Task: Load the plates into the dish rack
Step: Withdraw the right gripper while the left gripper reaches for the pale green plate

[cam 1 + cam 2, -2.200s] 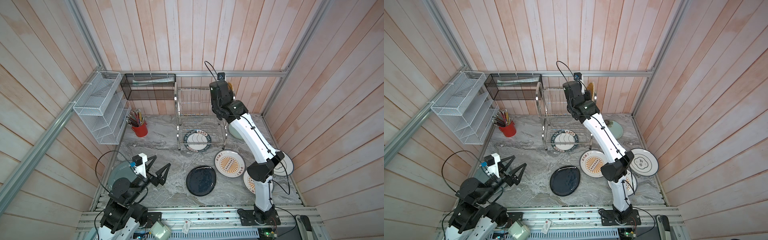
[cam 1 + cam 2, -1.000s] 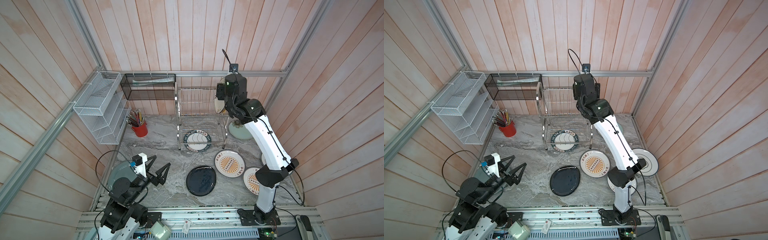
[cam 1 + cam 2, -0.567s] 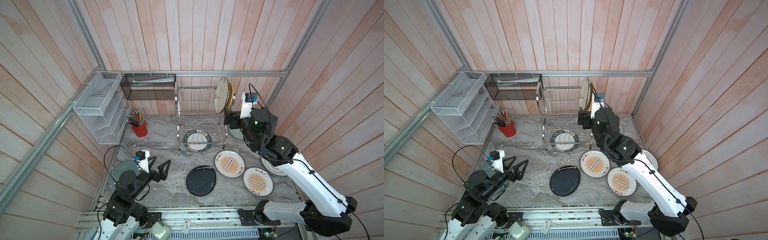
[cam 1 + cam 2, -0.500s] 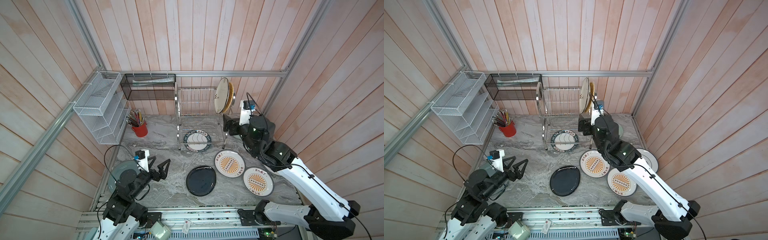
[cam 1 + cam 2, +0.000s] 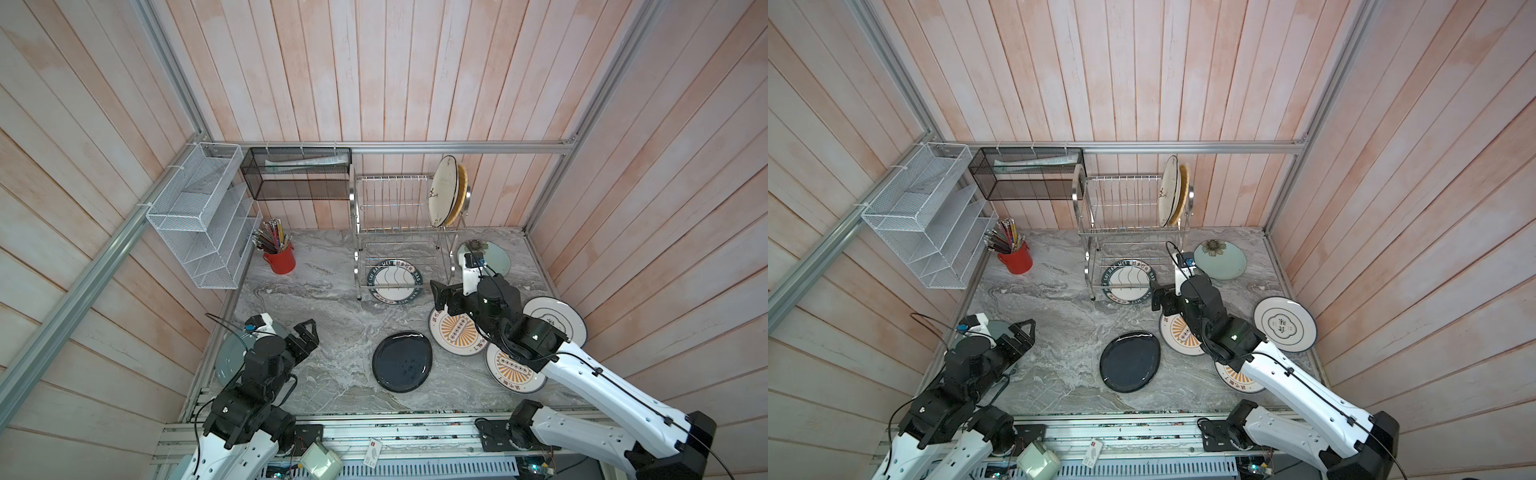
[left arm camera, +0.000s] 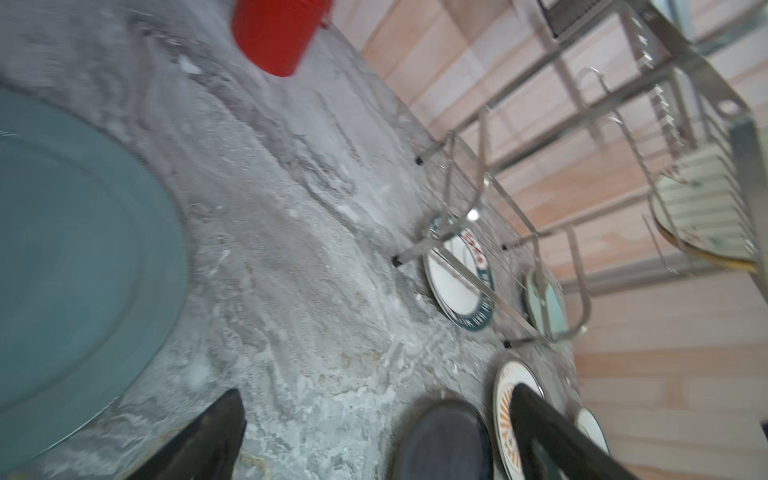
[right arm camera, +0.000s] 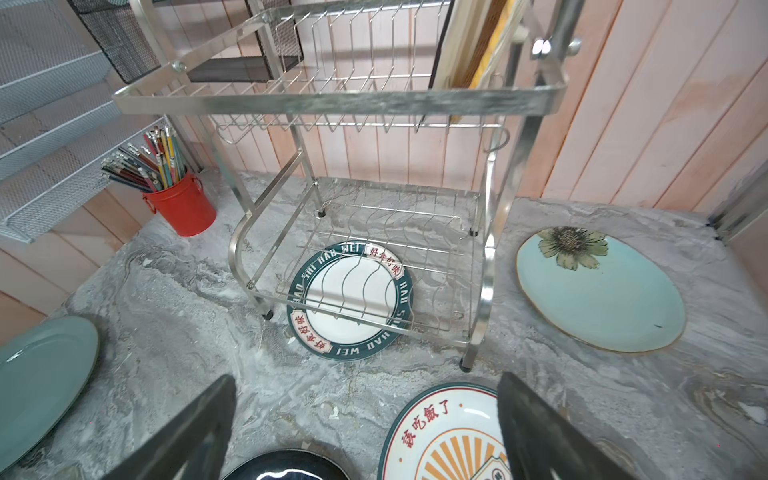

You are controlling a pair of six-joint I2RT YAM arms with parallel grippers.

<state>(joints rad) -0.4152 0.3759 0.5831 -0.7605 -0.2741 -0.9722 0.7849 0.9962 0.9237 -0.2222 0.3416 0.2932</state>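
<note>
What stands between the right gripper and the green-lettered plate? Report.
The rack's lower tier: the plate lies on the table under its wires, only its near rim sticking out. Nothing is in the open right gripper.

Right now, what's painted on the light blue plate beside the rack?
A brownish-green flower near the rim of the mint plate, clearest in the right wrist view.

- White wire shelf [image 5: 199, 220] on the wall, upper left in a top view.
- Black mesh basket [image 5: 297, 178] just right of it.
- Red pot [image 5: 280, 261] of pencils [image 5: 270, 235] below, on the grey marble tabletop [image 5: 332, 320].
</note>
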